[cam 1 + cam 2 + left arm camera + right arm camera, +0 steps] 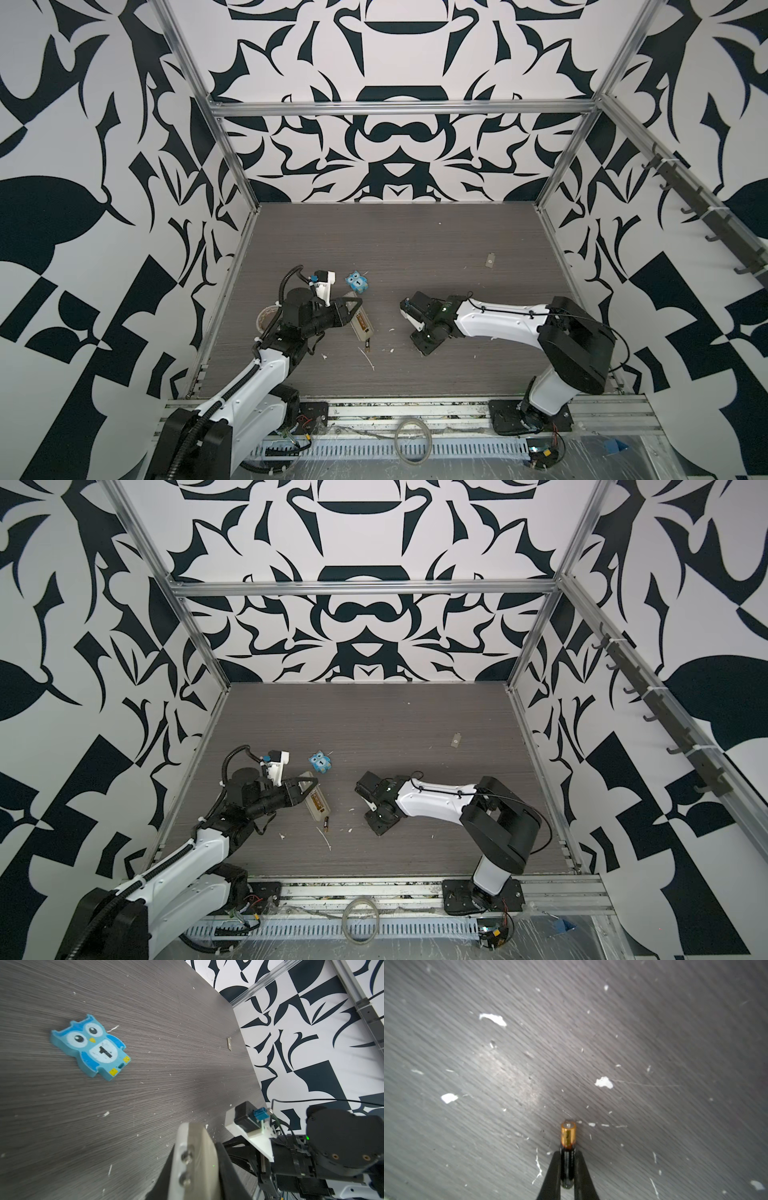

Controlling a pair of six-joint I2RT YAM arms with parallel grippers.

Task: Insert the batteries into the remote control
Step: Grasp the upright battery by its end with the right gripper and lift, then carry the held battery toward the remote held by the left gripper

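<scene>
The worktop (pixel 415 249) is grey wood-grain, boxed on three sides by aluminium rails and black-and-white patterned walls. Both arms reach in from the lower edge of both top views. The upper half of the worktop is open room, holding only a small grey cover plate (pixel 491 260) at upper right, well apart from everything else. White flecks dot the middle of the surface.

The left pincer (pixel 353 305) works near the left rail, at centre left of the frame, and is clenched on the upper end of the remote control (pixel 360 324). The remote's long axis runs from upper left to lower right, its free end pointing toward the lower edge. A gold-orange patch shows on its face (too small to tell what). A blue owl figure (pixel 357 282) lies just above it, apart from it. Just below the remote's lower end a loose battery (pixel 367 344) lies on the worktop, its long axis nearly vertical in the frame.

The right pincer (pixel 568 1154) sits right of centre, with bare worktop between it and the remote. In the right wrist view its fingers are closed on a battery (pixel 568 1136). That battery lines up with the fingers, gold end pointing away from them toward the surface — whether it touches, I cannot tell.
</scene>
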